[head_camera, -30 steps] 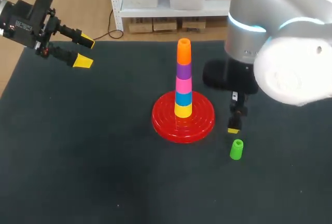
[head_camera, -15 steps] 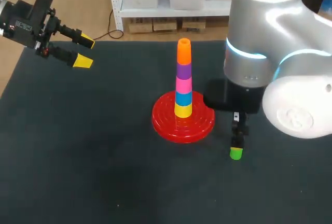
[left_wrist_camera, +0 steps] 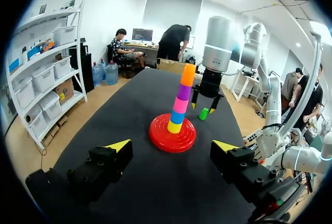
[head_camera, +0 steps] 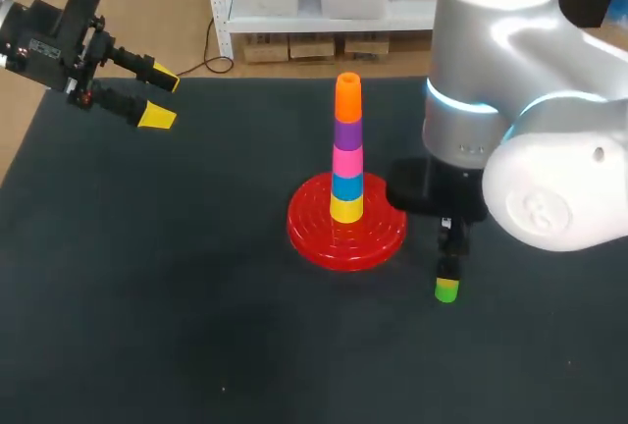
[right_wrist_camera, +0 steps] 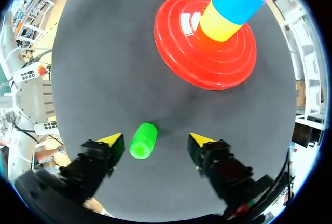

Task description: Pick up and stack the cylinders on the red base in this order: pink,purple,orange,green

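— What is the surface?
— A dark cloth-covered table [head_camera: 147, 296]. Near its middle sits a red ridged round plastic base [head_camera: 314, 238], and on it a stack of plastic cylinders [head_camera: 345, 149]: yellow, blue, pink, purple, orange at the top.

— And the small green plastic cylinder [right_wrist_camera: 143, 140]?
— On the cloth, just right of the base and nearer, clear of its rim. The right gripper [right_wrist_camera: 155, 139] hangs directly over it, fingers spread. The cylinder lies between them, closer to one finger, and the pair does not pinch it.

— The other arm?
— The left gripper [head_camera: 161, 98] is over the far left corner, also spread, holding nothing.

— Room to move?
— Bare cloth lies left of the base and along the near side.
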`<control>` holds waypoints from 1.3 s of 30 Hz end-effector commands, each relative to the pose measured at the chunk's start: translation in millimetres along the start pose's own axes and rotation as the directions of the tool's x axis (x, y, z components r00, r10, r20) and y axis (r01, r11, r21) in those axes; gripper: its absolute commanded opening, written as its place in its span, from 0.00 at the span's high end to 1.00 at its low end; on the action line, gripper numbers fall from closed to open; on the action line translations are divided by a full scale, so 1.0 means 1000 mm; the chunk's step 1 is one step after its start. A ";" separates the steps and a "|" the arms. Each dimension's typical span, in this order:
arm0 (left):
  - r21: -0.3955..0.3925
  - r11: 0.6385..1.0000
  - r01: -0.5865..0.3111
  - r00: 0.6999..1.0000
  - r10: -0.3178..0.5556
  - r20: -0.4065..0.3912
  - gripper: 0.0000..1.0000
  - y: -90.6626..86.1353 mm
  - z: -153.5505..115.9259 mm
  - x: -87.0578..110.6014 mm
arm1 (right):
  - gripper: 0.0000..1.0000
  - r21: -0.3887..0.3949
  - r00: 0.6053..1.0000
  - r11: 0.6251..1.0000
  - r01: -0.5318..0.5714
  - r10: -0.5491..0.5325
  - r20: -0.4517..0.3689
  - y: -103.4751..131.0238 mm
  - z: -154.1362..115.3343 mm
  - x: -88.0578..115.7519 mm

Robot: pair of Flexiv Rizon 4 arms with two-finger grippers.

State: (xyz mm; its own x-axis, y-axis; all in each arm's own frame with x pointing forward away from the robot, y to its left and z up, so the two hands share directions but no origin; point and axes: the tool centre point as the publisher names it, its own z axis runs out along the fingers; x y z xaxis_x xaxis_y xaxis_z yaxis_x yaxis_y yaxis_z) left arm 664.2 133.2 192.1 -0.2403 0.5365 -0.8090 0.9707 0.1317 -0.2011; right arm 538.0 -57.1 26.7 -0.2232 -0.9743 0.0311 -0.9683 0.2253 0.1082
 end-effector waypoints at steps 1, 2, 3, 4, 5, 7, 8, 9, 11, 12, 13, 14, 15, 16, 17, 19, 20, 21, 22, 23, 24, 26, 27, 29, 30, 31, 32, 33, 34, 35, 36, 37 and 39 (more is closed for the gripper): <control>-0.002 1.000 -0.004 1.000 0.004 0.005 0.00 0.000 0.000 0.002 | 0.49 -0.005 1.000 1.000 -0.003 0.003 0.001 -0.002 0.000 0.002; -0.002 1.000 -0.004 1.000 0.004 0.005 0.00 0.000 0.000 0.002 | 0.50 -0.006 1.000 1.000 -0.003 0.003 0.001 -0.002 0.001 0.002; -0.002 1.000 -0.004 1.000 0.004 0.005 0.00 0.000 0.000 0.002 | 0.50 -0.007 1.000 1.000 -0.003 0.003 0.001 -0.001 0.001 0.003; -0.002 1.000 -0.004 1.000 0.004 0.005 0.00 0.000 0.000 0.002 | 0.50 -0.008 1.000 1.000 -0.003 0.003 0.001 0.000 0.001 0.004; -0.002 1.000 -0.004 1.000 0.004 0.005 0.00 0.000 0.000 0.002 | 0.50 -0.010 1.000 1.000 -0.003 0.003 0.001 0.001 0.001 0.004; -0.002 1.000 -0.004 1.000 0.004 0.005 0.00 0.000 0.000 0.002 | 0.49 -0.013 1.000 1.000 -0.002 0.002 0.002 0.002 0.002 0.005; -0.002 1.000 -0.004 1.000 0.004 0.005 0.00 0.000 0.000 0.002 | 0.49 -0.014 1.000 1.000 -0.002 0.002 0.002 0.003 0.002 0.005; -0.002 1.000 -0.004 1.000 0.004 0.005 0.00 0.000 0.000 0.002 | 0.50 -0.016 1.000 1.000 -0.002 0.002 0.002 0.004 0.002 0.005; -0.002 1.000 -0.004 1.000 0.004 0.005 0.00 0.000 0.000 0.002 | 0.51 -0.018 1.000 1.000 0.000 0.001 0.004 0.006 0.002 0.005; -0.002 1.000 -0.004 1.000 0.004 0.005 0.00 0.000 0.000 0.002 | 0.51 -0.020 1.000 1.000 0.000 0.000 0.005 0.006 0.002 0.006; -0.002 1.000 -0.004 1.000 0.004 0.005 0.00 0.000 0.000 0.002 | 0.51 -0.020 1.000 1.000 0.002 -0.002 0.005 0.008 0.001 0.006; -0.002 1.000 -0.004 1.000 0.004 0.005 0.00 0.000 0.000 0.002 | 0.51 -0.020 1.000 1.000 0.004 -0.004 0.006 0.008 0.001 0.006; -0.002 1.000 -0.004 1.000 0.004 0.005 0.00 0.000 0.000 0.002 | 0.51 -0.021 1.000 1.000 0.006 -0.005 0.006 0.009 0.001 0.006; -0.002 1.000 -0.004 1.000 0.004 0.005 0.00 0.000 0.000 0.002 | 0.51 -0.021 1.000 1.000 0.007 -0.007 0.006 0.010 0.001 0.006; -0.002 1.000 -0.004 1.000 0.004 0.005 0.00 0.000 0.000 0.002 | 0.51 -0.022 1.000 1.000 0.009 -0.009 0.007 0.010 0.001 0.006; -0.002 1.000 -0.004 1.000 0.004 0.005 0.00 0.000 0.000 0.002 | 0.51 -0.022 1.000 1.000 0.010 -0.010 0.007 0.012 0.001 0.006; -0.002 1.000 -0.004 1.000 0.004 0.005 0.00 0.000 0.000 0.002 | 0.51 -0.022 1.000 1.000 0.011 -0.010 0.007 0.012 0.001 0.006; -0.002 1.000 -0.004 1.000 0.004 0.005 0.00 0.000 0.000 0.002 | 0.51 -0.023 1.000 1.000 0.010 -0.010 0.007 0.012 0.001 0.006; -0.002 1.000 -0.004 1.000 0.004 0.005 0.00 0.000 0.000 0.002 | 0.51 -0.023 1.000 1.000 0.010 -0.010 0.006 0.013 0.001 0.007; -0.002 1.000 -0.004 1.000 0.004 0.005 0.00 0.000 0.000 0.002 | 0.52 -0.024 1.000 1.000 0.010 -0.010 0.005 0.013 0.001 0.007; -0.002 1.000 -0.004 1.000 0.004 0.005 0.00 0.000 0.000 0.002 | 0.52 -0.025 1.000 1.000 0.011 -0.011 0.004 0.013 0.002 0.007; -0.002 1.000 -0.004 1.000 0.004 0.005 0.00 0.000 0.000 0.002 | 0.59 -0.026 1.000 1.000 0.013 -0.013 0.003 0.014 0.003 0.007; -0.002 1.000 -0.004 1.000 0.004 0.005 0.00 0.000 0.000 0.002 | 0.71 -0.027 1.000 1.000 0.014 -0.014 0.003 0.015 0.003 0.007; -0.002 1.000 -0.004 1.000 0.004 0.005 0.00 0.000 0.000 0.002 | 1.00 -0.030 1.000 0.999 0.012 -0.012 -0.002 0.015 0.003 0.007; -0.002 1.000 -0.004 1.000 0.004 0.005 0.00 0.000 0.000 0.002 | 1.00 -0.031 1.000 0.999 0.011 -0.011 -0.004 0.015 0.003 0.007; -0.002 1.000 -0.004 1.000 0.004 0.005 0.00 0.000 0.000 0.002 | 1.00 -0.035 1.000 0.999 0.010 -0.010 -0.002 0.016 0.003 0.007; -0.002 1.000 -0.004 1.000 0.004 0.005 0.00 0.000 0.000 0.002 | 1.00 -0.042 1.000 0.999 0.003 -0.003 -0.014 0.016 0.001 0.007; -0.002 1.000 -0.004 1.000 0.004 0.005 0.00 0.000 0.000 0.002 | 1.00 -0.046 1.000 0.999 -0.001 0.001 -0.014 0.015 -0.003 0.007; -0.002 1.000 -0.004 1.000 0.004 0.005 0.00 0.000 0.000 0.002 | 1.00 -0.046 1.000 0.999 -0.002 0.002 -0.009 0.015 -0.011 0.006; -0.002 1.000 -0.004 1.000 0.004 0.005 0.00 0.000 0.000 0.002 | 1.00 -0.039 1.000 0.999 -0.005 0.005 0.001 0.014 -0.022 0.005; -0.002 1.000 -0.004 1.000 0.004 0.005 0.00 0.000 0.000 0.002 | 1.00 -0.035 1.000 0.999 -0.009 0.009 0.010 0.013 -0.033 0.004; -0.002 1.000 -0.004 1.000 0.004 0.005 0.00 0.000 0.000 0.002 | 1.00 -0.036 1.000 0.999 -0.014 0.015 0.023 0.011 -0.047 0.003; -0.002 1.000 -0.004 1.000 0.004 0.005 0.00 0.000 0.000 0.002 | 1.00 -0.037 0.999 0.999 -0.024 0.026 0.039 0.007 -0.077 -0.001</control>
State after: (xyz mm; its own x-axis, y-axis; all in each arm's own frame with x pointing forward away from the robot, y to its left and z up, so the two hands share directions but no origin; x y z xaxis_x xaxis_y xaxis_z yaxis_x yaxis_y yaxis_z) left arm 664.2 133.2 192.1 -0.2404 0.5365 -0.8089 0.9707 0.1317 -0.2010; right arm 535.2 -50.1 57.8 -0.2482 -0.9687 0.0030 -0.9602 0.2464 0.1312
